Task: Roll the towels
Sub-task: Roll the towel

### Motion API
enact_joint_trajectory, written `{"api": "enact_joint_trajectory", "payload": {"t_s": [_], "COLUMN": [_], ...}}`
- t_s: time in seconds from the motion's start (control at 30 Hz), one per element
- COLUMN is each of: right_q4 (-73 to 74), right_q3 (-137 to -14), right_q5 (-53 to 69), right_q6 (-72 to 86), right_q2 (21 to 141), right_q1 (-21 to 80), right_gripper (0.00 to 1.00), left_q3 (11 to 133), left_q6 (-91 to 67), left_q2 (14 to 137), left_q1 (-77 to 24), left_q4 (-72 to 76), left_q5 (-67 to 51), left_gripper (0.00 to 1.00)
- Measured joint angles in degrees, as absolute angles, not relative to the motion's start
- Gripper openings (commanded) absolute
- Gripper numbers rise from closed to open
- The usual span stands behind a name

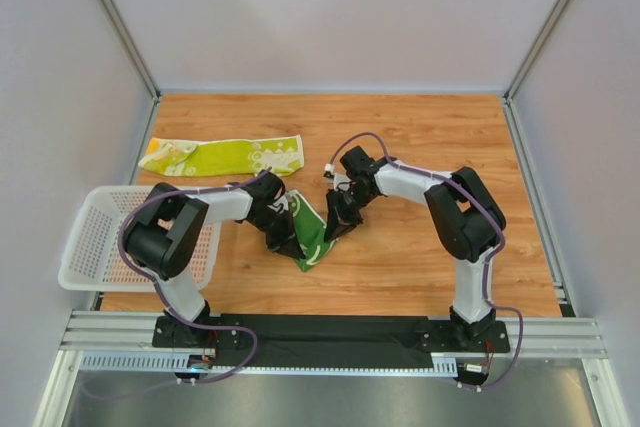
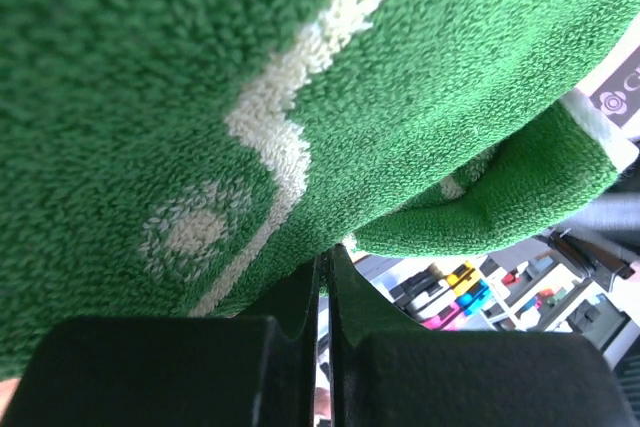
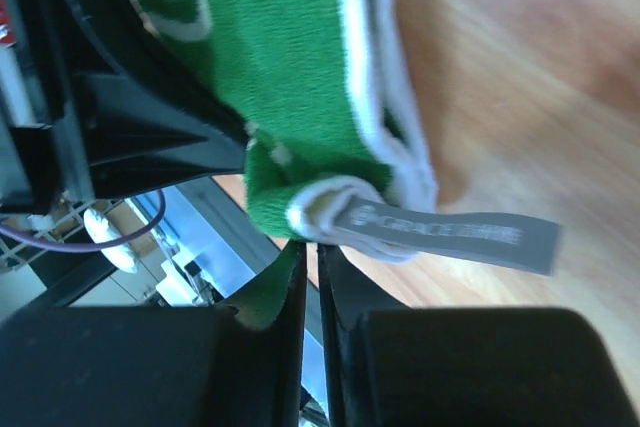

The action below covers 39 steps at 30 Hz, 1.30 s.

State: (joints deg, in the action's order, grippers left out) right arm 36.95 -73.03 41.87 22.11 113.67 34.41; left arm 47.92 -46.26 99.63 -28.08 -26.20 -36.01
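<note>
- Wooden table: carries both arms, bolted at its near edge.
- White mesh basket: at the left edge, beside the left arm.
- Right arm: reaches in toward the table's middle.
- Lime-yellow towel: white circle prints, lying flat and lengthwise on the far left of the table, apart from both grippers.
- Green towel: white swirls, bunched at mid-table between the two grippers; whether its low corner touches the wood cannot be told.
- Left gripper: fingers pressed together, pinching the green towel's edge at the tips.
- Right gripper: fingers nearly together, clamped on a folded corner of the green towel.
- Grey label: sticks out from that corner.
</note>
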Motion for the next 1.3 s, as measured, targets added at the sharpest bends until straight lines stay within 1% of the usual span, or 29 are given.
{"api": "enact_joint_trajectory", "payload": {"t_s": [0.1,0.27,0.5,0.7,0.87,1.3], "right_q4": [36.8,36.3,36.4,38.9,40.9,44.9], "right_q3": [-73.2,-73.5,-75.2,-76.3,-76.3,-78.1], "right_q5": [42.8,42.4,39.2,37.1,36.2,32.4], "right_q6": [22.0,22.7,24.6,26.2,26.8,26.8], "right_q2": [113.2,113.6,117.5,118.0,118.1,118.1], "right_q1": [35.3,36.0,35.8,34.5,32.4,31.0], "right_gripper": [0.08,0.08,0.06,0.04,0.04,0.04], "left_q3": [48.2,48.4,48.5,48.5,48.5,49.2], "left_q6": [-46.2,-46.2,-46.1,-46.1,-46.1,-46.1], "left_q2": [99.8,100.0,100.1,100.2,100.4,101.3], "left_q1": [-28.1,-28.1,-28.1,-28.1,-28.1,-28.1], "left_q4": [-26.6,-26.9,-26.9,-26.9,-26.6,-25.5], "left_q5": [-36.0,-36.0,-36.1,-36.2,-36.6,-37.3], "left_gripper": [0.0,0.0,0.0,0.0,0.0,0.0]}}
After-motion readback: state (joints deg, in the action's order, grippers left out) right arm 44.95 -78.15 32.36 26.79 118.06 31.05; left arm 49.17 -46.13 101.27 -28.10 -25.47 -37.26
